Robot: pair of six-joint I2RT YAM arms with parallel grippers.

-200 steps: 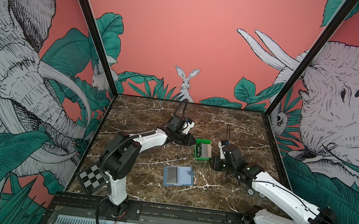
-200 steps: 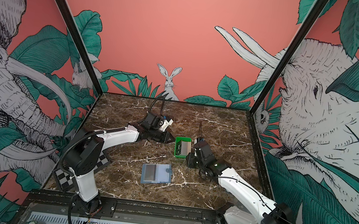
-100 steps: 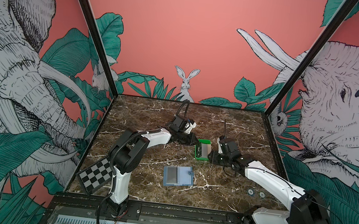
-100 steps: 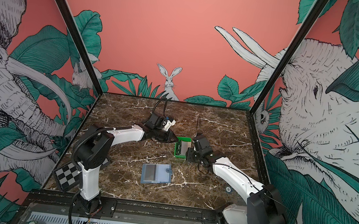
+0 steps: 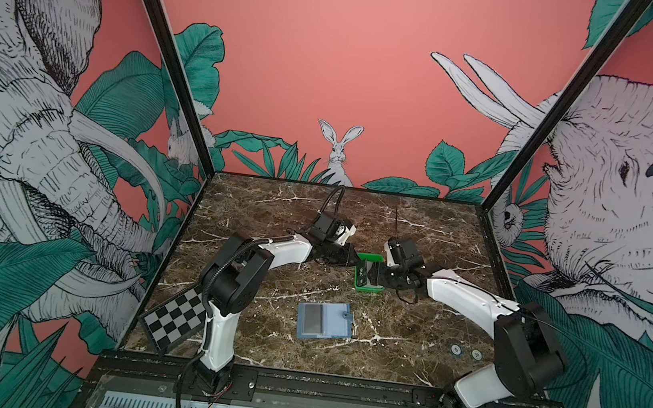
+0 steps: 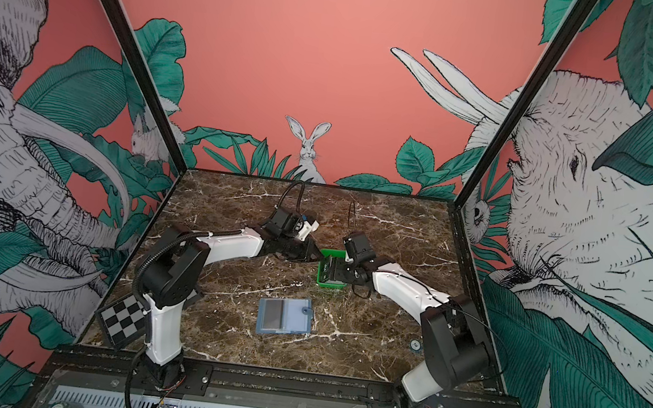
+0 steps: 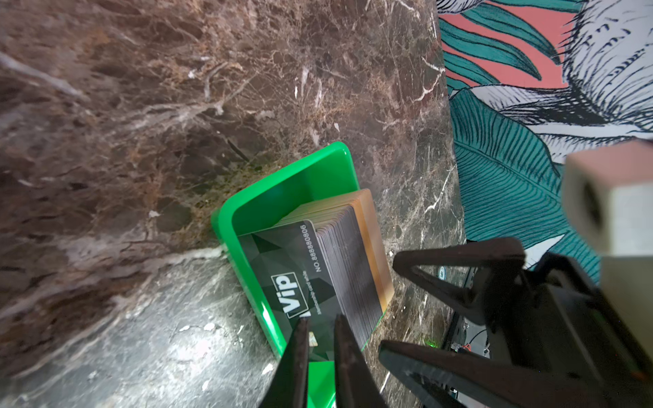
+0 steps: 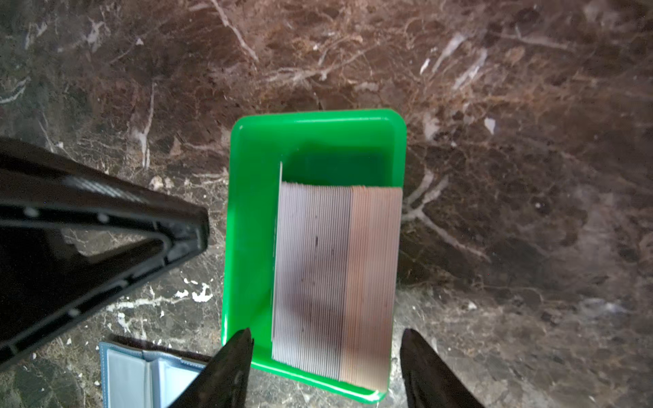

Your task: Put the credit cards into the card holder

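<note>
At the green tray, left jaws perhaps pinch a black card.

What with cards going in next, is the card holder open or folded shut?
Spread open: the card holder lies flat in both top views, its two halves side by side, pockets facing up.

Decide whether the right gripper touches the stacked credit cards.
Apart. The right wrist view shows the right gripper open astride the credit cards, with green tray and tabletop visible between.
</note>
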